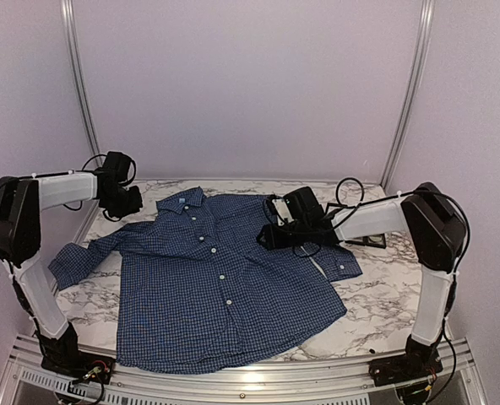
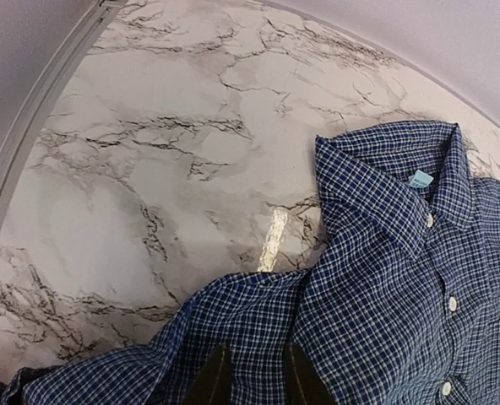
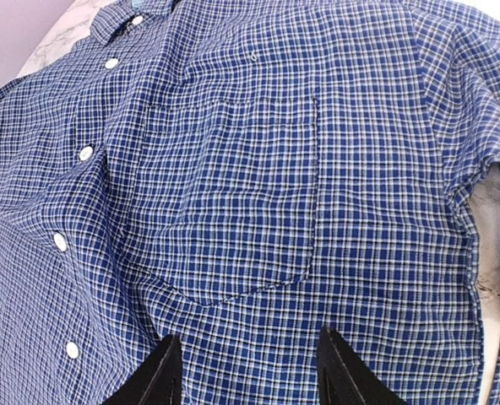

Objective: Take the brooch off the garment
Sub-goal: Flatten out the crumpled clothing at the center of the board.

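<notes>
No legible text anywhere; light-blue tag (image 2: 420, 178) at the collar of the garment (image 2: 377, 304) illegible.

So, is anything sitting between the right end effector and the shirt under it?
Nothing visible does. The right end effector, jaws open, hangs over the shirt at its chest pocket, with only bare checked cloth in front of it. No brooch shows in any view.

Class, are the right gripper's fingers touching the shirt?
Cannot tell. The right wrist view shows the fingers open above the shirt, but neither gap nor contact.
</notes>
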Tool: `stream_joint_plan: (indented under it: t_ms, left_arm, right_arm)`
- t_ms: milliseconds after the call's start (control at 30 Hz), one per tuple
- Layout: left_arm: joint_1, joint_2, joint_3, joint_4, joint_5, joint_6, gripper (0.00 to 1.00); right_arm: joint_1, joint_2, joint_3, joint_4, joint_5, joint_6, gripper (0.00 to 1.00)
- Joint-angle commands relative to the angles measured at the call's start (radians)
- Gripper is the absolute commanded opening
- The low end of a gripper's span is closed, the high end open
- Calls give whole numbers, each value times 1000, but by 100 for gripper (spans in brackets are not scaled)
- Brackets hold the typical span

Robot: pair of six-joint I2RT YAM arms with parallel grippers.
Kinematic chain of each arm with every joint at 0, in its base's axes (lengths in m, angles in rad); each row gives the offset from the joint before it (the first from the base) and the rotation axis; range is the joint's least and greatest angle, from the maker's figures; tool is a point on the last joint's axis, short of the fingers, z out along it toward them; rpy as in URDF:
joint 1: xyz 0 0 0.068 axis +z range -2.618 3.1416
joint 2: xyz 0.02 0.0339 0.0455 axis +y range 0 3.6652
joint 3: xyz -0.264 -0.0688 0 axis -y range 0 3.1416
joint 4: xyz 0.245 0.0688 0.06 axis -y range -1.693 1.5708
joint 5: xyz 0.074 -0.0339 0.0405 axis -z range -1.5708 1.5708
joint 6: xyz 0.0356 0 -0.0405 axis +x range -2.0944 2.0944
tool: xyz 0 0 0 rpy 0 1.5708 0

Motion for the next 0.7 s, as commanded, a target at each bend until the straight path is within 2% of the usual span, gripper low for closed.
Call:
stream_joint_plan:
  t_ms: [0, 400, 667]
  left_arm:
    - [-7, 163, 87, 39, 112, -6, 18]
    - [-1, 377, 163, 65, 123, -59, 14]
    - [55, 484, 250, 56, 99, -56, 13]
  right_arm:
    - [-6, -51, 31, -63, 27, 5, 51]
    - [-6, -97, 40, -87, 24, 18, 51]
    - [-6, -109, 61, -107, 35, 6, 52]
